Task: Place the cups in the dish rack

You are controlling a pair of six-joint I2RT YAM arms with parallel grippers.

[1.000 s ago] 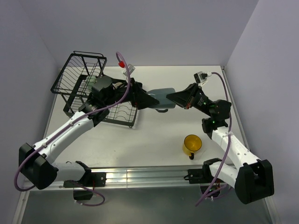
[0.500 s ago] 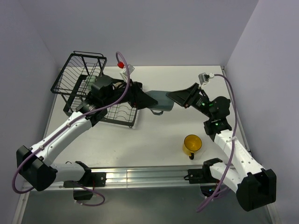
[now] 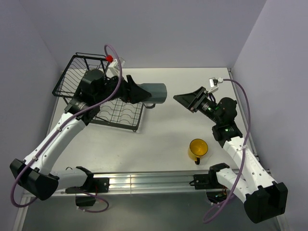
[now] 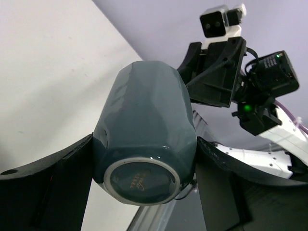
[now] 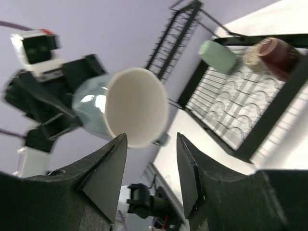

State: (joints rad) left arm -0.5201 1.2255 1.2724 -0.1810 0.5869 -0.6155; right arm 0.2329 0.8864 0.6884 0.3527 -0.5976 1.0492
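Vs a second ago: left gripper (image 3: 138,93) has pulled the grey-blue cup (image 3: 153,93) back toward the dish rack (image 3: 79,77) and holds it sideways in the air just off the rack's right edge. Right gripper (image 3: 185,102) has backed off, fingers spread, nothing in them. Yellow mug (image 3: 198,149) hasn't moved on the table (image 3: 163,134). Left wrist: fingers clamped on both sides of the cup, base toward me, gold print on it, unreadable. Only right wrist shows the rack load: pale green tumbler (image 5: 217,55), beige cup (image 5: 251,58) and dark brown mug (image 5: 276,52) on their sides by the far end of the curved slots
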